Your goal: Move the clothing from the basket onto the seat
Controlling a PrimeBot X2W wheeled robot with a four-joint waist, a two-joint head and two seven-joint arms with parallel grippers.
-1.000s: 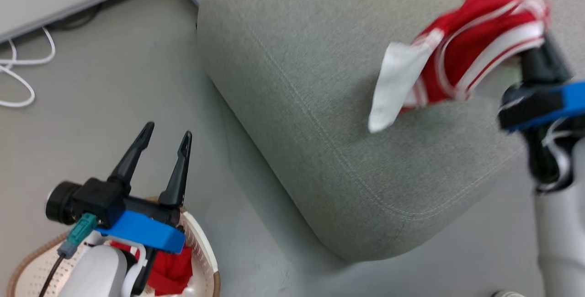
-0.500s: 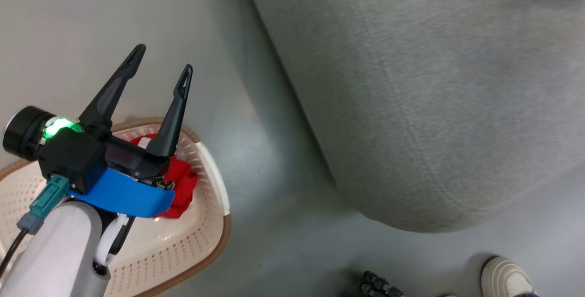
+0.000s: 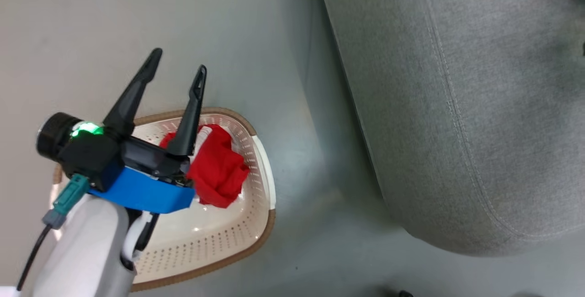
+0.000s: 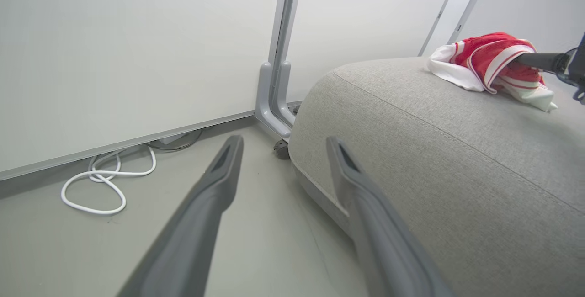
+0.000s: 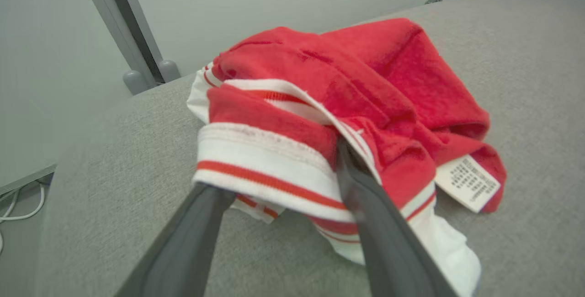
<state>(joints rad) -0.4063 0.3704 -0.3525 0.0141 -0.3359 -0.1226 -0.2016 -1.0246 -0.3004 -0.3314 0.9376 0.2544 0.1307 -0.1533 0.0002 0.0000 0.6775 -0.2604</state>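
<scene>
Our right gripper point(image 5: 279, 169) stands released, fingers spread, yet the soft red fabric garment with white stripe trim point(image 5: 365, 87) drapes over both tips on the large grey woven-fabric seat point(image 5: 114, 173). We judge that pulling back could snag its striped band and drag it across the seat or off it. It lies bunched, with white lining point(image 5: 457, 265) and a care label point(image 5: 466, 180) showing. 1 more crumpled red garment point(image 3: 219, 169) sits in the oval cream-white perforated plastic basket point(image 3: 219, 251) on the floor point(image 3: 137, 13), beneath our left gripper point(image 3: 179, 60), which is released and empty.
</scene>
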